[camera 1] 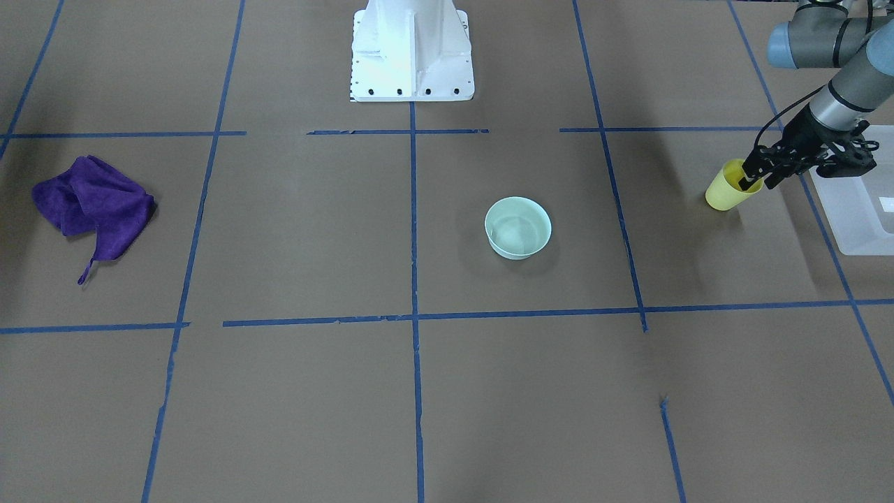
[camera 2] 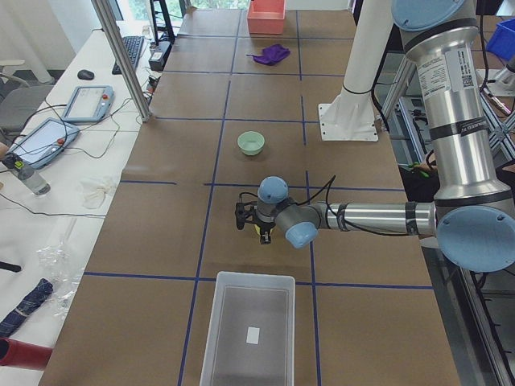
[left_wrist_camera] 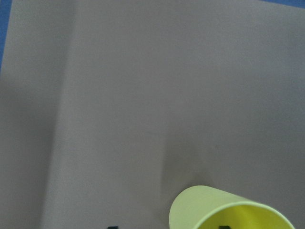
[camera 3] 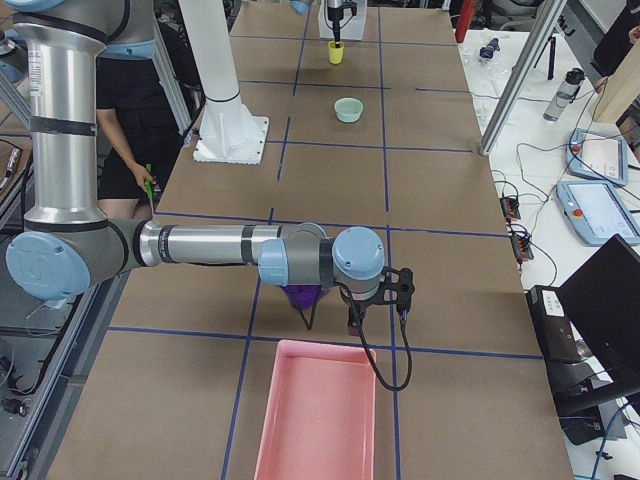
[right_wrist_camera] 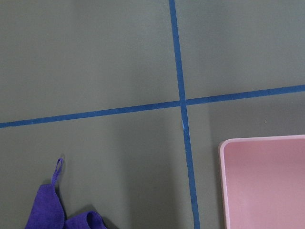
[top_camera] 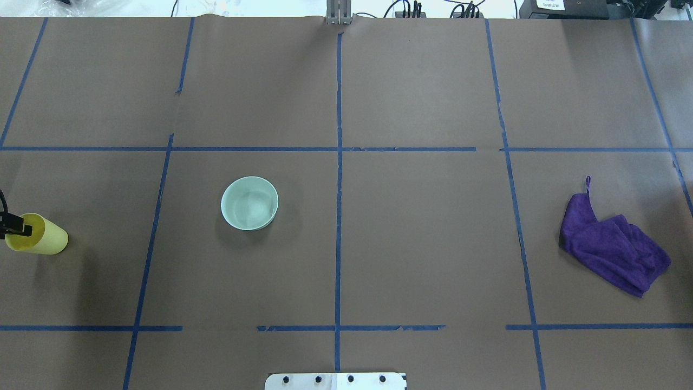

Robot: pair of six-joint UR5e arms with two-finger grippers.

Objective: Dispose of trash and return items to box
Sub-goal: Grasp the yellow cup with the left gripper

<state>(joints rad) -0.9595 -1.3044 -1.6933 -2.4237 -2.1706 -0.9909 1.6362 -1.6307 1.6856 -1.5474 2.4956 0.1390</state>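
The small yellow cup (camera 1: 725,190) is at the table's left end, standing upright. My left gripper (camera 1: 753,179) is closing on it, one finger inside the rim and one outside. The cup also shows in the overhead view (top_camera: 40,235) and at the bottom of the left wrist view (left_wrist_camera: 224,210). The translucent white box (camera 1: 855,209) stands just beyond the cup, and shows only partly in the exterior left view (camera 2: 249,330). My right gripper (camera 3: 378,292) shows only in the exterior right view, beside the purple cloth; it is open.
A pale green bowl (camera 1: 517,228) sits near the table's middle. A crumpled purple cloth (top_camera: 612,244) lies at the right end, next to a pink tray (camera 3: 320,410). The white robot base (camera 1: 412,49) stands at the table's robot-side edge. Blue tape lines cross the brown table.
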